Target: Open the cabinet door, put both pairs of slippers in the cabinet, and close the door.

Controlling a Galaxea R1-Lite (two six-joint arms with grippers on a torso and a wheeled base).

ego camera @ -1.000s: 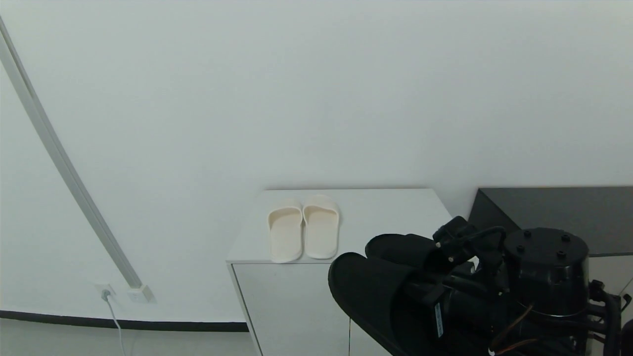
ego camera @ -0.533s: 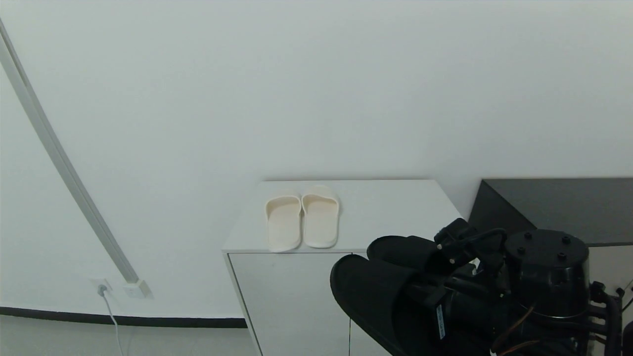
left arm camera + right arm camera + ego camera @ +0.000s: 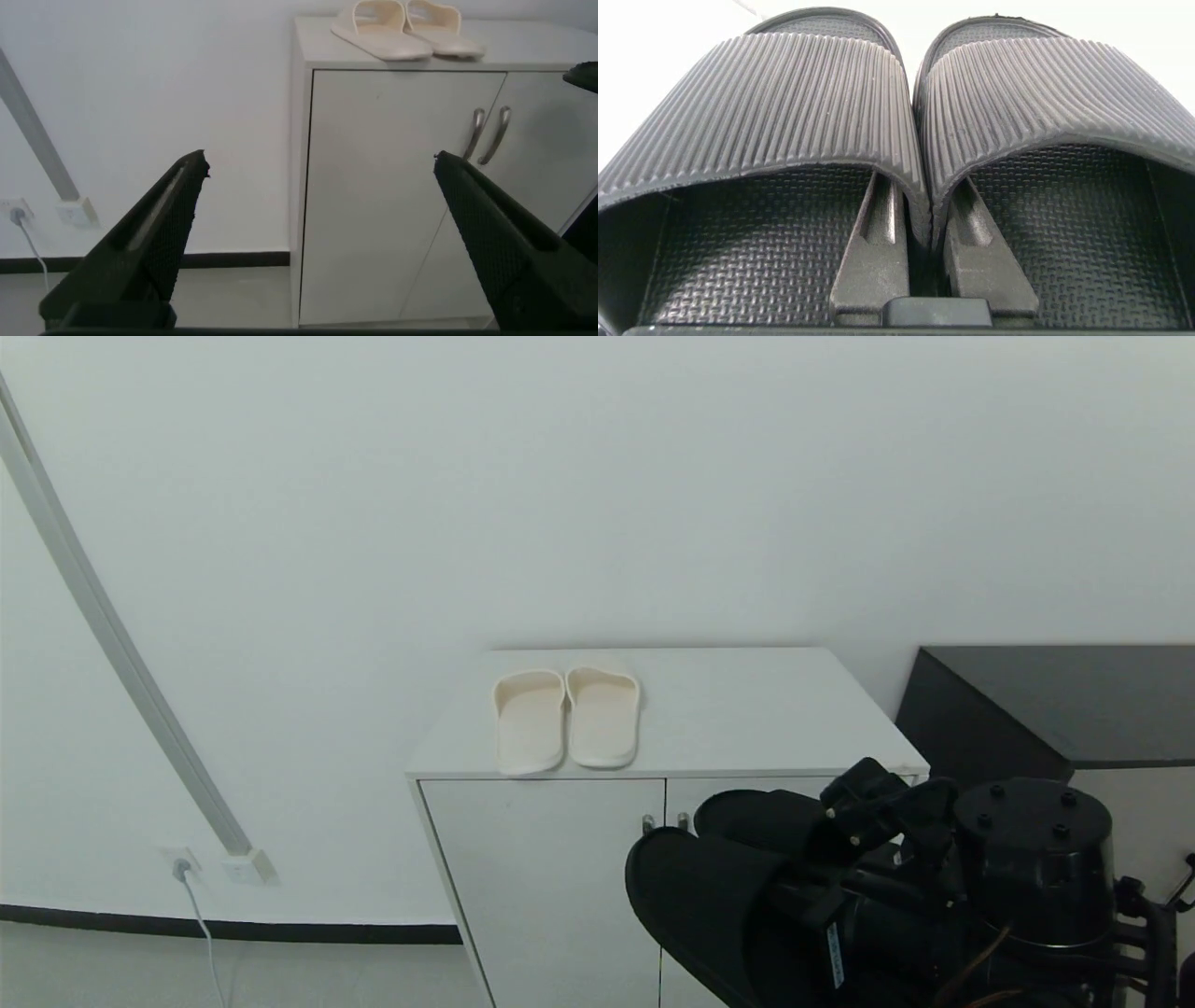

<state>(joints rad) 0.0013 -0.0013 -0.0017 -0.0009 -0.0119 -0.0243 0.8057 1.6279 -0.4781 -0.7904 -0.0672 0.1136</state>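
The right gripper (image 3: 921, 261) is closed on the pair of black ribbed rubber slippers (image 3: 817, 103). One finger (image 3: 870, 250) goes under the strap of each slipper, and the two fingers press the inner side walls together, so both slippers are carried as one piece. In the head view this load hangs at the near right, in front of the low white cabinet (image 3: 747, 709); I cannot tell whether it touches it. The left gripper (image 3: 320, 166) is wide open and holds nothing. It points at the cabinet front from well apart, probably because it is the only free hand for the door. The two flat doors (image 3: 551, 877) are both shut, so the first step of the task is not yet done. Their slim metal handles (image 3: 488, 135) stand upright just beside each other in the middle, where the doors meet. On the cabinet top, on its left half at the near edge, lies the pair of cream moulded slippers (image 3: 565, 719), side by side and touching. They wait there, easy to reach from above. To the right of the white cabinet stands a dark grey cabinet (image 3: 1055, 700), and far to the left, low on the wall, is a white wall socket (image 3: 177, 866) with a cable.
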